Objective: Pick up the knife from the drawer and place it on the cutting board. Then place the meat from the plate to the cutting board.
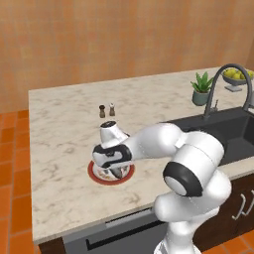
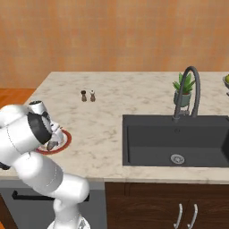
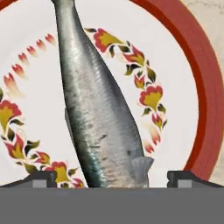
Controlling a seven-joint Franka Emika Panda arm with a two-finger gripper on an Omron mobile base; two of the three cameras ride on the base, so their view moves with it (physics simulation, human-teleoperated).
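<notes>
open counter (image 1: 64, 124) around plate (image 1: 94, 172), shakers (image 1: 106, 110) well behind

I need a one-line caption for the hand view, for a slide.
Open fingers straddle the silvery fish-shaped meat lying on the red-rimmed floral plate.

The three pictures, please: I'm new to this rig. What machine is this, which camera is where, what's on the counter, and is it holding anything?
It is a white robot arm on a driving base, with a two-finger gripper at its end. Two pictures come from cameras on the base, behind the arm to its left and right. The third looks along the gripper from the hand.

On the marble counter lie a red-rimmed plate, two small shakers, a potted plant, a bowl of yellow fruit, and a dark sink with a tap.

The hand view shows the meat, a silvery fish, on the plate between the open fingertips. Nothing is held.
</notes>
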